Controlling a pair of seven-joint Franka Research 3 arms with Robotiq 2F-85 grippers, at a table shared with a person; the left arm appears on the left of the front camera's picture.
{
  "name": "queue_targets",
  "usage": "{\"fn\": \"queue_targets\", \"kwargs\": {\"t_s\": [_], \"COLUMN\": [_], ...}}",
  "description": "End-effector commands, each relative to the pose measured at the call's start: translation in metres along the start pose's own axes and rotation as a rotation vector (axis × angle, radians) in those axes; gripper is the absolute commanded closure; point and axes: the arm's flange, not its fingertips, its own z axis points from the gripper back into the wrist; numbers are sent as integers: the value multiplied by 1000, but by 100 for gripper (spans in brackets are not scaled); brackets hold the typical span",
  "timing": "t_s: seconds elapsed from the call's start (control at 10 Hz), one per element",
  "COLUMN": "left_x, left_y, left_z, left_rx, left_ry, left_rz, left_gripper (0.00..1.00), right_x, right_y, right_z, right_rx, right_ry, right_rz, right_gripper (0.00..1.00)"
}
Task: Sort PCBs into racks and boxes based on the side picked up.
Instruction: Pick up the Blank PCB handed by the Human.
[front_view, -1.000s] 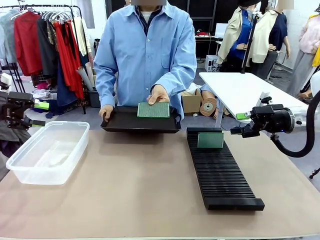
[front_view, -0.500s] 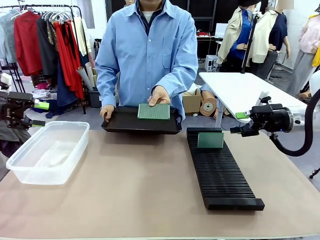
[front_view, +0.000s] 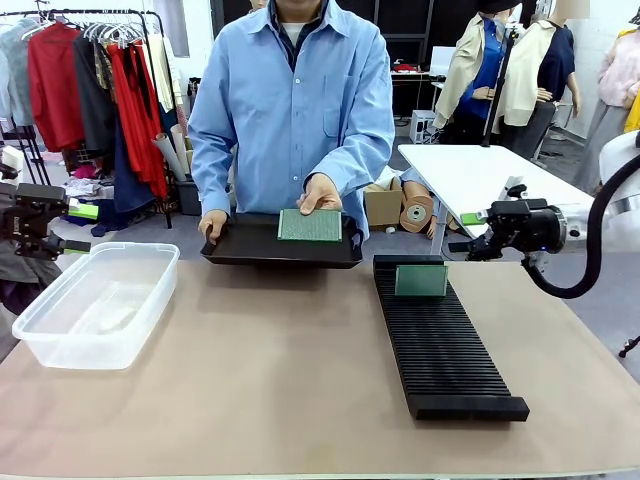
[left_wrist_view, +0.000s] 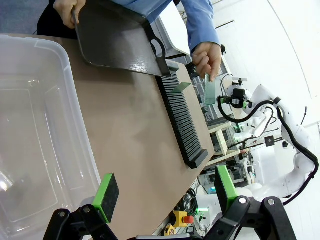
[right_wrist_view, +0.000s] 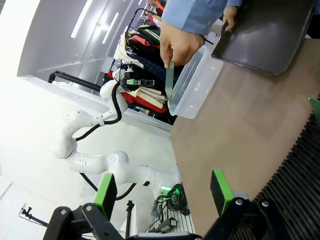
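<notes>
A person at the far side holds a green PCB (front_view: 309, 224) upright over a shallow black tray (front_view: 250, 245); that PCB shows edge-on in the left wrist view (left_wrist_view: 209, 90) and the right wrist view (right_wrist_view: 169, 82). Another green PCB (front_view: 420, 281) stands in a far slot of the long black rack (front_view: 445, 350). The clear box (front_view: 95, 300) sits at the left, with nothing visible in it. My left gripper (front_view: 82, 228) hovers open behind the box. My right gripper (front_view: 465, 233) hangs open beyond the rack's far end, right of the tray.
The person's other hand (front_view: 212, 224) grips the tray's handle. A white table (front_view: 480, 175) stands behind my right arm. The brown tabletop (front_view: 270, 370) between box and rack is bare.
My right gripper has drifted slightly left, toward the tray. The person's PCB has barely shifted. My left arm has not moved.
</notes>
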Motion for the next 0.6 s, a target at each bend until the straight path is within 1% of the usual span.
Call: {"fn": "queue_targets", "kwargs": {"t_s": [0.0, 0.2, 0.3, 0.4, 0.5], "left_x": [-1, -1, -1, -1, -1], "left_y": [-2, -2, -2, -2, -2], "left_z": [1, 1, 1, 1, 1], "left_rx": [-5, -5, -5, -5, -5], "left_ry": [1, 1, 1, 1, 1], "left_rz": [-3, -3, -3, -3, -3], "left_gripper": [0, 0, 0, 0, 0], "right_x": [16, 29, 35, 42, 48], "right_y": [-9, -22, -28, -34, -37], "right_z": [-11, -22, -32, -41, -48], "right_rx": [13, 22, 57, 45, 37], "right_ry": [-17, -16, -1, 15, 10], "right_rz": [-4, 29, 38, 31, 62], "right_gripper": [0, 0, 0, 0, 0]}}
